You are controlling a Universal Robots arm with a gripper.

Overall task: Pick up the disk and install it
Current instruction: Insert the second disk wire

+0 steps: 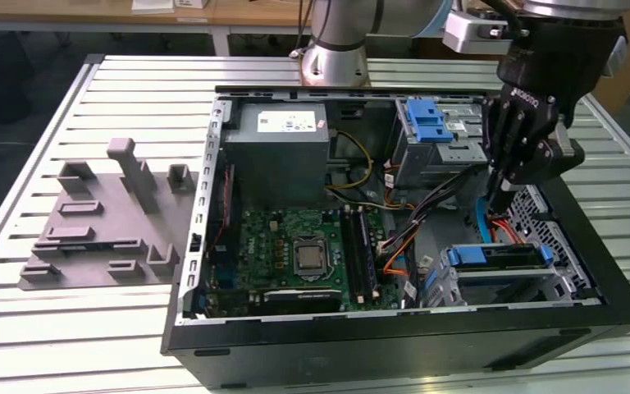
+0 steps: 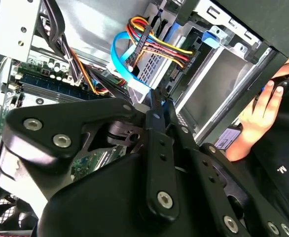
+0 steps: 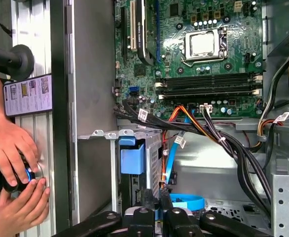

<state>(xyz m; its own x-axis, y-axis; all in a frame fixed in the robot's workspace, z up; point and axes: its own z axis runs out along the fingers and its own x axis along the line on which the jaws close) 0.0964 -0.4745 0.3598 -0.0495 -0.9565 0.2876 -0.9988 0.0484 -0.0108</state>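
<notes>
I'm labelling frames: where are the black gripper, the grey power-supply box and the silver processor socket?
black gripper (image 1: pixel 504 199), exterior view, fingertips.
grey power-supply box (image 1: pixel 282 141), exterior view, top face.
silver processor socket (image 3: pixel 202 44), first wrist view, centre plate.

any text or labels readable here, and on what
No text can be read for certain.
White sticker on the grey box: print too small to read.
Gripper: white lettering on its body, too small to read.
Card outside the case: small pictures and print, unreadable.
Cable tags: too small to read.
</notes>
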